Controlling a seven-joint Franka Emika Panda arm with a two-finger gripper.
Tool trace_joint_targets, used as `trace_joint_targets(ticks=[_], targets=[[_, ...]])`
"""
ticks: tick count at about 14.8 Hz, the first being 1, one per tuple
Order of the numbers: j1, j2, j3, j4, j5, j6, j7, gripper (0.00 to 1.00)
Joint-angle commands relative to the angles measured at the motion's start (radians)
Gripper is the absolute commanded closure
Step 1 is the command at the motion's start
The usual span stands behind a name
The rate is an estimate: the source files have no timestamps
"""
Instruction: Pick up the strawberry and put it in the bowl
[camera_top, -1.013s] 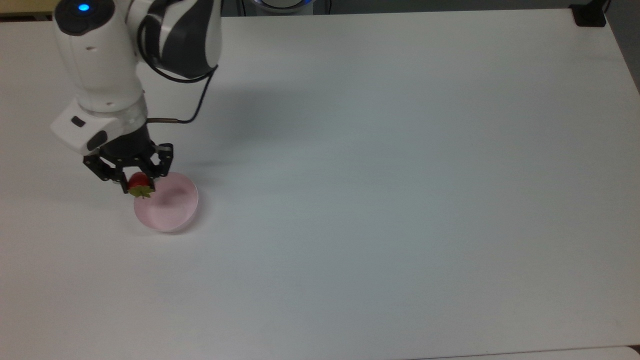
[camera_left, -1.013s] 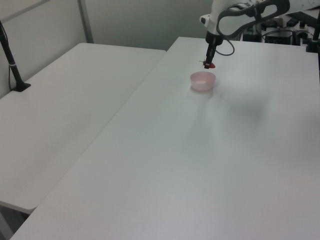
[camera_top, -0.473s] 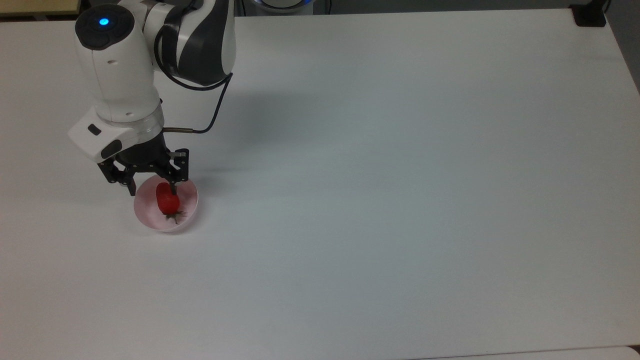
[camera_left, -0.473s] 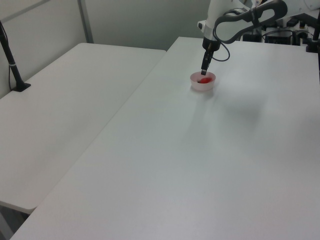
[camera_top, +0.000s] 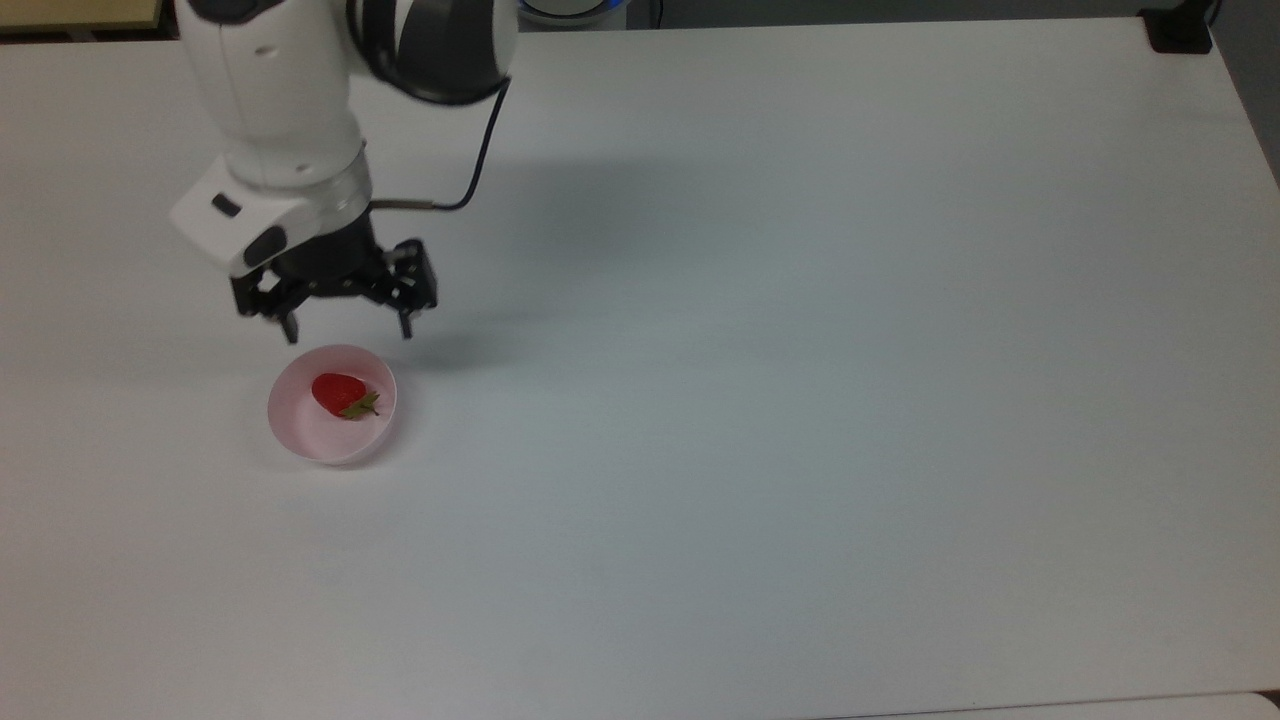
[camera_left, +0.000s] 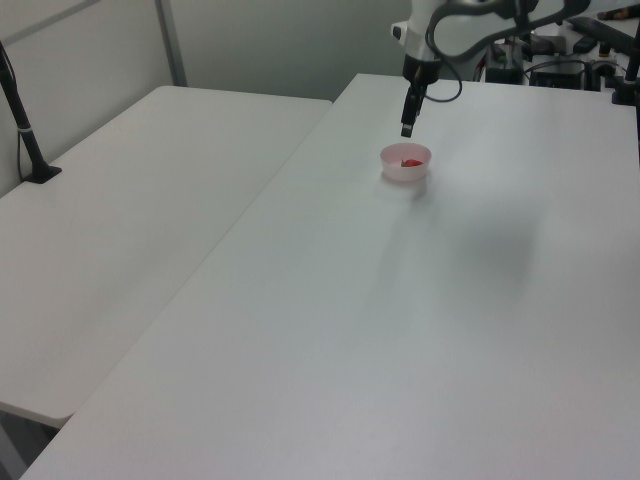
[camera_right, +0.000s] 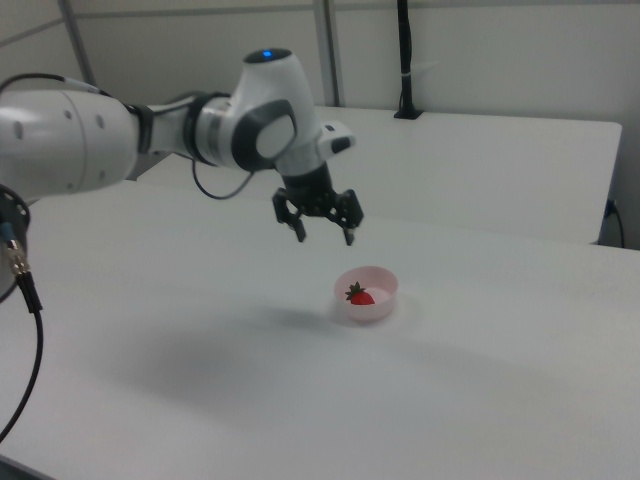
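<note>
Strawberry lies in bowl beneath empty hand.

A glossy white robot arm with rounded segments and dark grey joint bands. A small blue light glows on one joint. A thin black cable loops along the wrist. The black gripper ends in two slim black fingers.

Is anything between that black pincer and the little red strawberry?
Nothing: in the right view, the open pincer hangs above the strawberry, with bare air between.
</note>
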Motion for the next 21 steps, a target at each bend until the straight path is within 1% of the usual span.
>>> trace_joint_targets(ticks=[1, 5, 7, 9, 11, 16, 18, 21], targets=[[0.059, -0.134, -0.006, -0.036, 0.011, -0.177, 0.146, 0.0], [0.1, -0.231, -0.006, -0.043, 0.001, -0.329, 0.253, 0.0], [0.115, -0.263, -0.008, -0.044, -0.006, -0.36, 0.286, 0.0], [0.122, -0.297, -0.009, -0.072, -0.019, -0.372, 0.288, 0.0], [0.14, -0.303, -0.012, -0.072, -0.031, -0.377, 0.288, 0.0], [0.142, -0.332, -0.014, -0.066, -0.028, -0.432, 0.303, 0.0], [0.161, -0.34, -0.014, -0.067, -0.025, -0.455, 0.31, 0.0], [0.181, -0.342, -0.016, -0.069, -0.022, -0.458, 0.387, 0.0]])
